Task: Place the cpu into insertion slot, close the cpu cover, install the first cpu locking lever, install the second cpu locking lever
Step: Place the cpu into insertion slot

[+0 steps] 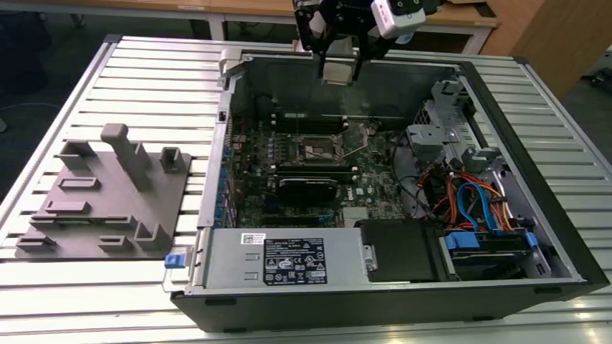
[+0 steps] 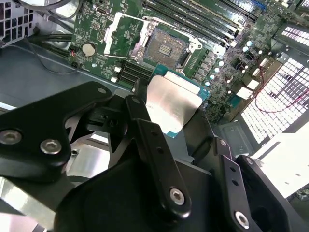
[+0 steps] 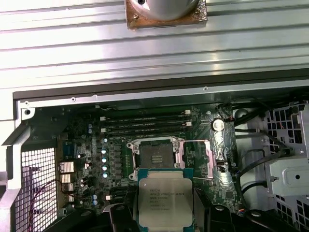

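My gripper (image 1: 340,68) hangs above the far wall of the open computer case (image 1: 222,179), shut on the cpu (image 1: 340,72). The cpu is a flat silver square, held by its edges between black fingers (image 2: 145,130) in both wrist views (image 3: 165,203). Below it on the green board lies the insertion slot (image 1: 316,149) (image 2: 166,48) (image 3: 155,157), bare, with a dark centre. The cpu cover (image 2: 121,31) (image 3: 213,155) stands flipped open beside the slot. A thin wire locking lever (image 1: 360,147) sticks up next to the slot. The cpu is well above the board and touches nothing else.
A grey fixture tray (image 1: 105,193) with upright posts lies at the exterior view's left on the slatted metal table (image 1: 57,287). Inside the case are long memory slots (image 3: 145,123), a black module (image 1: 306,188), a power supply (image 1: 287,261) and a drive cage with coloured cables (image 1: 478,208).
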Controlling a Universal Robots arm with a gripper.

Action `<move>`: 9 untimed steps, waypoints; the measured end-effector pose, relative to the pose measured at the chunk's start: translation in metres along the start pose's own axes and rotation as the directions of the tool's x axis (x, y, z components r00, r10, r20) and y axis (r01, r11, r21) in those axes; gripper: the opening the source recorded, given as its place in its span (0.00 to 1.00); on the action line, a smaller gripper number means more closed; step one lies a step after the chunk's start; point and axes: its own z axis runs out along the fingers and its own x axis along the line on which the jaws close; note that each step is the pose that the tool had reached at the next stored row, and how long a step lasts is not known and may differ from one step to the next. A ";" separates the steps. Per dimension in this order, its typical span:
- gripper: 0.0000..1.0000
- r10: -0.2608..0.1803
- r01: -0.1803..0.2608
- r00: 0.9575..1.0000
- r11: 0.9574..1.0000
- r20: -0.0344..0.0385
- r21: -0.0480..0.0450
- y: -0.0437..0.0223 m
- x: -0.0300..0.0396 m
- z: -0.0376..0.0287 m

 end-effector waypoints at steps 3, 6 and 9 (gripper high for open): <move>0.54 0.000 0.000 1.000 1.000 0.000 0.000 -0.0001 0.0014 0.0000; 0.54 0.000 0.000 1.000 1.000 0.000 0.000 -0.0001 0.0014 0.0000; 0.54 0.000 0.000 1.000 1.000 0.000 0.000 -0.0001 0.0014 0.0000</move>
